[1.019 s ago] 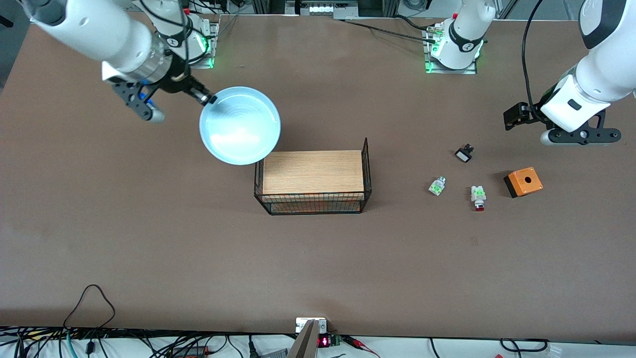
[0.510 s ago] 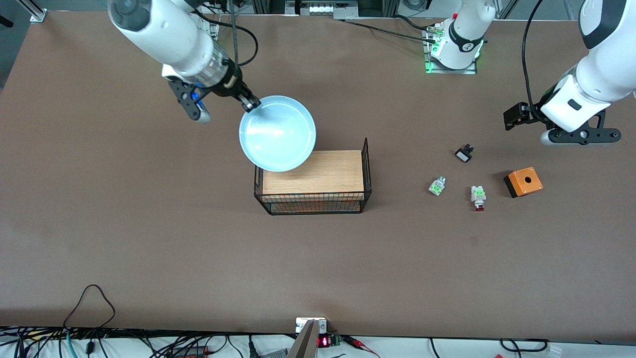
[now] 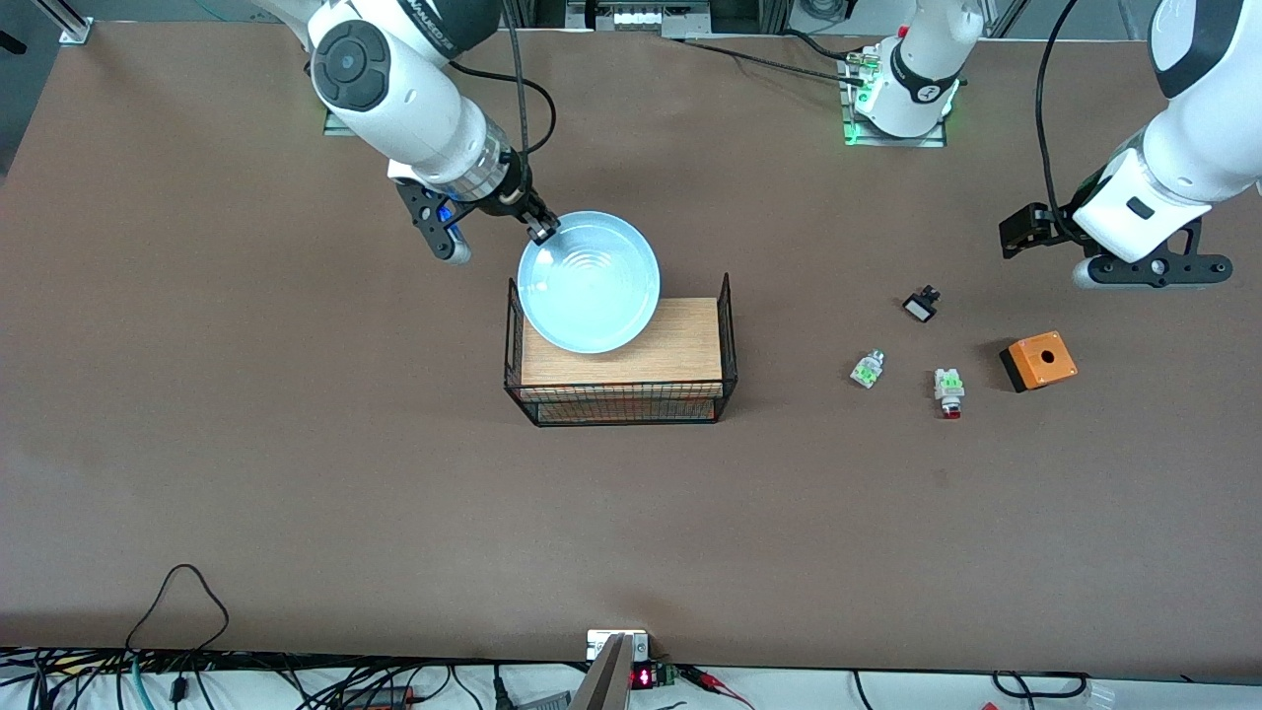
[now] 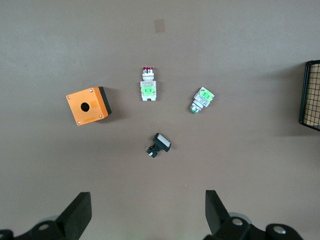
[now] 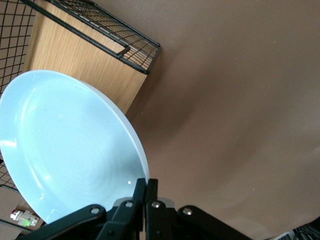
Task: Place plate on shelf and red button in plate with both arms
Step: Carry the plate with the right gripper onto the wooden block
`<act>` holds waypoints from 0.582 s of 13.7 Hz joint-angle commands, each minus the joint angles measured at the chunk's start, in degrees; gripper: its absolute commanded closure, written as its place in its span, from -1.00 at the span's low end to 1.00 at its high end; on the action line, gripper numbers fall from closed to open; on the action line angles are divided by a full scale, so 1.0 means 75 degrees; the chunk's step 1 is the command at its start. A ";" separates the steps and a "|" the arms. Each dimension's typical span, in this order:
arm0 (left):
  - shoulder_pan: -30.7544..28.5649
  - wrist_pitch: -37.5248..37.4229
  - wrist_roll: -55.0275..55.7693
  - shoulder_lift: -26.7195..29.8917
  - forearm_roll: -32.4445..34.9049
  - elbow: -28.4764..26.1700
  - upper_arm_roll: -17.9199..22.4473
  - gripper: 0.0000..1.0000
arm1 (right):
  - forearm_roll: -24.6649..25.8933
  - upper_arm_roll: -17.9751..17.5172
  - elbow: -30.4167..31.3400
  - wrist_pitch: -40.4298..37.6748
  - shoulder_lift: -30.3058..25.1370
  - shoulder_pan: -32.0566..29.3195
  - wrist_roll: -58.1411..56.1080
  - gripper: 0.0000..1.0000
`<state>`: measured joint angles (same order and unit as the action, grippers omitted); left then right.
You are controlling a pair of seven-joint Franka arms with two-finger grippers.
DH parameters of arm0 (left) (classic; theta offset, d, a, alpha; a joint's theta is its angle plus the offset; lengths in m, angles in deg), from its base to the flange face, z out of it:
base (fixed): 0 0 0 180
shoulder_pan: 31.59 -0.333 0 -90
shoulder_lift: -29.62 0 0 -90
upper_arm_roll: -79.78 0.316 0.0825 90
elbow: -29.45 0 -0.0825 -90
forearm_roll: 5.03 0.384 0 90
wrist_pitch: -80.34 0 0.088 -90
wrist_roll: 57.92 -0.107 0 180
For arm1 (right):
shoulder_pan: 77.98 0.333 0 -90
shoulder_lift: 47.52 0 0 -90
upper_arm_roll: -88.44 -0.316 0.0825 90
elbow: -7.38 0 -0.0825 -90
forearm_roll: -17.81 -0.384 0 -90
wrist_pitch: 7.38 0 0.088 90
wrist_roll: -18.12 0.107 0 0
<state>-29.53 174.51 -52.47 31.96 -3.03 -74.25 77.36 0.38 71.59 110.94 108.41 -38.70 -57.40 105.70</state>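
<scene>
While the right gripper [image 3: 539, 230] pinches the rim of the plate [image 3: 589, 282] at about the plate's ten o'clock in the front view, the pale blue plate hangs in the air over the wooden board [image 3: 680, 350] that sits in the black wire basket [image 3: 728, 325]. Part of the plate overlaps the board's edge toward the robots' bases and part reaches past it. In the right wrist view the closed fingers [image 5: 140, 192] meet on the plate's rim [image 5: 143, 165], with the board [image 5: 75, 60] and the basket's wire top [image 5: 115, 31] under the plate.

The left arm waits toward its own end of the table, its gripper [image 3: 1149, 268] up in the air with the fingers spread wide and nothing between them. The left wrist view shows both fingertips [image 4: 77, 212] apart over bare table, looking down on four small parts.

The red button [image 3: 949, 391], white with a green top and a red tip, lies on the table with the tip pointing to six o'clock in the front view. A similar white-green piece [image 3: 867, 369] lies just beside it at its nine o'clock, toward the basket. A small black-and-white piece [image 3: 921, 305] lies at the button's eleven o'clock, farther from the front camera. An orange box [image 3: 1038, 361] with a hole in its top sits near the button at its two o'clock.
</scene>
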 commanded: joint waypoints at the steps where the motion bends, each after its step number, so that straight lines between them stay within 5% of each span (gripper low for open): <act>1: -0.0053 -0.0182 -0.0105 -0.0101 0.0132 0.0197 -0.0006 -1.00 | 0.0190 0.0020 0.0206 0.0637 0.0135 0.0162 0.0195 1.00; 8: -0.0228 -0.0369 -0.0058 -0.0183 0.0120 0.0186 -0.0006 -1.00 | 0.0565 0.0020 0.0816 0.2173 0.0451 0.0326 0.0195 1.00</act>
<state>-30.27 173.29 -52.47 31.34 -3.03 -74.25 77.41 3.61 71.60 116.70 122.51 -35.25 -55.50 105.81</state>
